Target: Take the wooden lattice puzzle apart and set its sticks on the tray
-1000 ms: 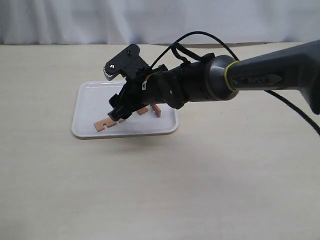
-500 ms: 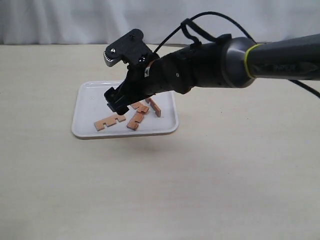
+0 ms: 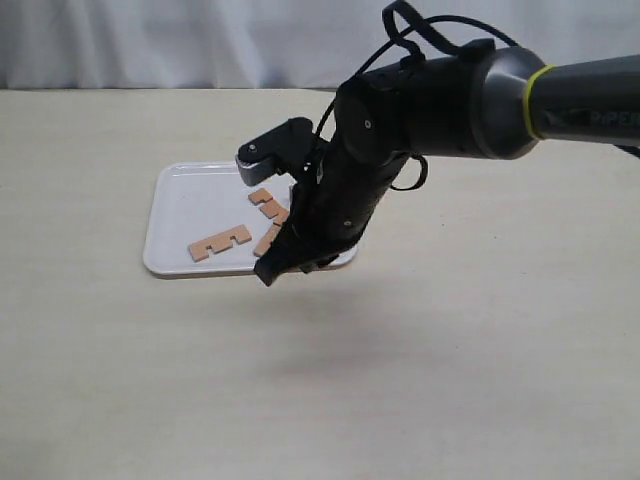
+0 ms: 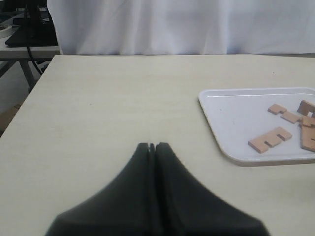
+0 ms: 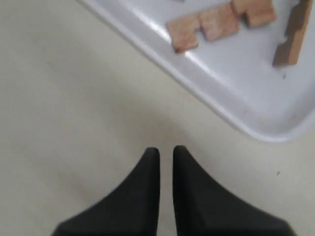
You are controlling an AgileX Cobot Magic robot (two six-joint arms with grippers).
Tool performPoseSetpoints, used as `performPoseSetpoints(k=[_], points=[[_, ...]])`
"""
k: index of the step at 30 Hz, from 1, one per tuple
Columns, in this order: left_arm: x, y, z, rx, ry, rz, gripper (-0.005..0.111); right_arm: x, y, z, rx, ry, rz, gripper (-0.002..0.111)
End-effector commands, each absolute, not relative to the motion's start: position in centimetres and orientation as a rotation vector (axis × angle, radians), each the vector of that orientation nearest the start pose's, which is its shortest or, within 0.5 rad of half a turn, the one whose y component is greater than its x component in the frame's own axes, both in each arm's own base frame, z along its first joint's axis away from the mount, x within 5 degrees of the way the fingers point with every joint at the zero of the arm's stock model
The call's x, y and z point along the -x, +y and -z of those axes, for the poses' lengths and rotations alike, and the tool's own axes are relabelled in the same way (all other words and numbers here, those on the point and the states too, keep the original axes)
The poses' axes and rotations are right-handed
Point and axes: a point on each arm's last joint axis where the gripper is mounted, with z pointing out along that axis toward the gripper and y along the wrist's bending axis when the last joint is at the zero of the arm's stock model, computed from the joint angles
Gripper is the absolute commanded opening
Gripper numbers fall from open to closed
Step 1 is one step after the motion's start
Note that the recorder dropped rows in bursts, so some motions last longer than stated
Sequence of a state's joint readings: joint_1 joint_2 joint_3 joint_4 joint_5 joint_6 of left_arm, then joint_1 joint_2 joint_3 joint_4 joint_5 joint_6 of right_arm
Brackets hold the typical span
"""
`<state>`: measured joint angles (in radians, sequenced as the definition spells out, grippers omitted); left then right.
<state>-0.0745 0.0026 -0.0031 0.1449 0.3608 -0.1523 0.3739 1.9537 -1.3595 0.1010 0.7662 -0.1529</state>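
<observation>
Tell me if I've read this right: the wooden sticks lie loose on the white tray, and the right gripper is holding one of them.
Not quite. The sticks lie loose on the tray, but the right gripper holds nothing: the right wrist view shows its jaws nearly together and empty, beside the tray.

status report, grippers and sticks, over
Left gripper shut, empty. Right gripper shut, empty, just off tray. Sticks apart, on tray.

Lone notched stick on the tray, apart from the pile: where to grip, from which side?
Pinch the lone stick across its narrow width at the middle tab between the notches, from above: it lies flat on the tray, bare floor along both long edges.
</observation>
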Motion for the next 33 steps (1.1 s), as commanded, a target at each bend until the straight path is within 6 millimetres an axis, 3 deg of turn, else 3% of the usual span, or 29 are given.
performPoseSetpoints(k=[1, 7, 12, 17, 20, 27, 33], points=[[-5.3, 0.0, -18.2, -0.027, 1.834, 0.021, 0.0, -35.6, 14.1, -18.2, 0.688, 2.918, -0.134, 0.006], [-5.3, 0.0, -18.2, -0.027, 1.834, 0.021, 0.0, -34.6, 6.8, -18.3, 0.321, 3.032, -0.128, 0.006], [-5.3, 0.0, -18.2, -0.027, 1.834, 0.021, 0.0, -31.0, -0.5, -18.8, -0.002, 3.076, -0.114, 0.006], [-5.3, 0.0, -18.2, -0.027, 1.834, 0.021, 0.0, -26.7, -4.7, -19.7, -0.208, 2.995, -0.045, 0.006], [-5.3, 0.0, -18.2, -0.027, 1.834, 0.021, 0.0, -25.0, -5.3, -20.8, -0.297, 2.929, -0.034, 0.006], [-5.3, 0.0, -18.2, -0.027, 1.834, 0.021, 0.0, -21.1, -4.3, -24.5, -0.274, 2.701, 0.011, 0.006], [-5.3, 0.0, -18.2, -0.027, 1.834, 0.021, 0.0, -17.5, -4.0, -26.3, -0.294, 2.483, 0.102, 0.006]])
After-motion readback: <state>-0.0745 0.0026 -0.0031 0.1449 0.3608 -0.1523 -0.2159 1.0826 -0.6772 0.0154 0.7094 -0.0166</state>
